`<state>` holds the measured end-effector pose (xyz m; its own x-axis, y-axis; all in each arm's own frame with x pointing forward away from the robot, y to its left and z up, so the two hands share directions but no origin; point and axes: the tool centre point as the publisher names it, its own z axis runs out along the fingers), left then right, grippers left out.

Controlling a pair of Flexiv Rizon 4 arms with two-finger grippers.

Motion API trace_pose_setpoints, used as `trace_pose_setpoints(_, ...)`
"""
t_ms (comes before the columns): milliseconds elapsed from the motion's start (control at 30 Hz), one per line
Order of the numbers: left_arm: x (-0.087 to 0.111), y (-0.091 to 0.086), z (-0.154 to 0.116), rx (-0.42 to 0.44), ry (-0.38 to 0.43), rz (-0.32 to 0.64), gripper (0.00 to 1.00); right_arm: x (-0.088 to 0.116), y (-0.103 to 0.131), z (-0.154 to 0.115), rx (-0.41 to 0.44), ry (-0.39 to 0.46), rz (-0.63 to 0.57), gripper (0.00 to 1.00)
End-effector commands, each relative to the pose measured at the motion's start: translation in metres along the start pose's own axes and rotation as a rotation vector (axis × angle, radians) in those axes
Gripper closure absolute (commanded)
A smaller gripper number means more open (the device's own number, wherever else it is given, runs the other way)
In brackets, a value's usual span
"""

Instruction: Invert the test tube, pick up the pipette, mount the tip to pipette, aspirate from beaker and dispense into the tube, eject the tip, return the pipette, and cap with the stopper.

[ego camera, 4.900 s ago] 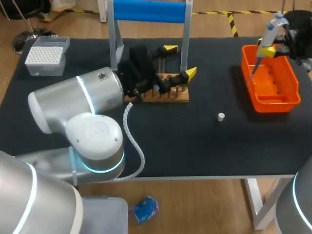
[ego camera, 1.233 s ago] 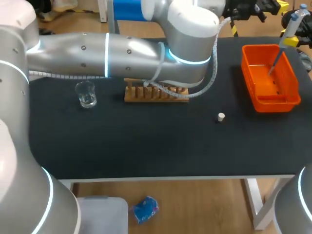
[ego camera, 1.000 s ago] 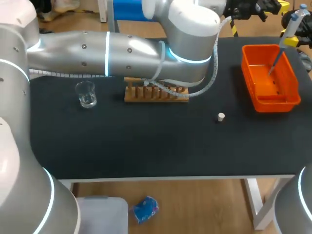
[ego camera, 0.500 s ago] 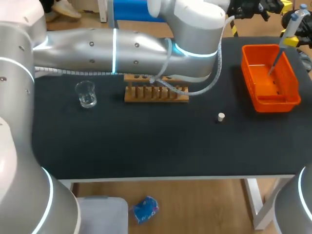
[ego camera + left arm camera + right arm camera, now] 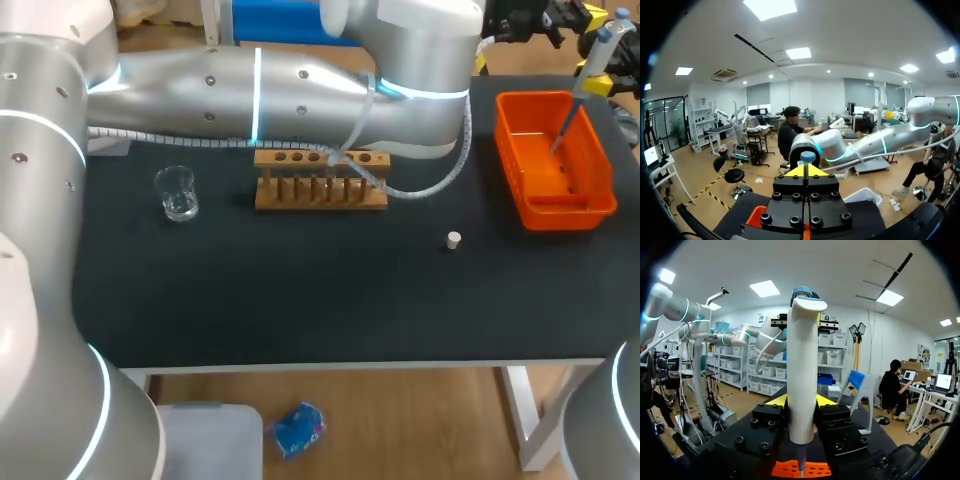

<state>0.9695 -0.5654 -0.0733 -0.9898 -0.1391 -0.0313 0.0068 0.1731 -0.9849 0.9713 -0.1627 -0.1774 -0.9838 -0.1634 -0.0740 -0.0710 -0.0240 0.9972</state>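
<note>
- The pipette point(image 5: 590, 50) stands upright over the far right corner of the table, pinched by the right gripper point(image 5: 801, 401) with a finger on each side of its white body; its thin tip points down into the orange basket point(image 5: 520, 165)
- The left arm point(image 5: 300, 90) stretches right across the back of the table, putting the left gripper point(image 5: 806, 171) beside the pipette's head; its yellow tips look pressed together, with nothing between them
- Seen from that gripper, the blue plunger cap point(image 5: 807, 156) lies straight ahead of the tips, near but apart
- My guess is that the tip is due to be ejected; that would call for a push down the pipette's upright long axis, whereas the left fingers point at the head from the side; the left is the only free gripper near it
</note>
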Motion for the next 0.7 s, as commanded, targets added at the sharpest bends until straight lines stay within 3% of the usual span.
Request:
trace_pose_setpoints(33,0.0015,0.0057,0.0058,0.137,-0.013,0.000,1.00,-0.0039,-0.0011,-0.0043,-0.001,0.014,0.000,1.00)
trace_pose_setpoints(700,0.0013,0.0100,0.0136,0.157,-0.005,-0.011,1.00,-0.0039,-0.0011,-0.0043,-0.001,0.014,0.000,1.00)
